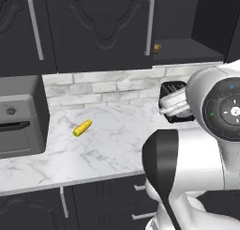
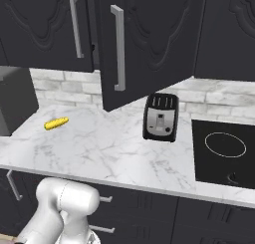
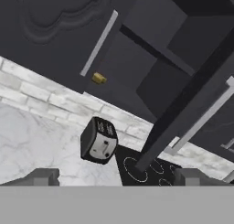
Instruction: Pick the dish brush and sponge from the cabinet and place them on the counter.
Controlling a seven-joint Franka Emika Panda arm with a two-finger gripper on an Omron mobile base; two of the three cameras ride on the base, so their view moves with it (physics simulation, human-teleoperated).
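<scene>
Cabinet [image 1: 187, 32]: dark, one door swung open, shelf exposed. Sponge [image 1: 157, 49]: yellow-tan, at the shelf's front left edge. Bench [image 1: 112, 144]: white marble. Toaster [image 2: 160, 117]: upright near the bench's back edge. Corn [image 1: 82, 128]: lying toward the bench's left end. Tool [image 3: 116, 177]: jaws fully apart, holding nothing.

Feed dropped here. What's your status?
Gripper open, empty. Sponge on open cabinet shelf. Brush unseen. Open door beside approach.
</scene>
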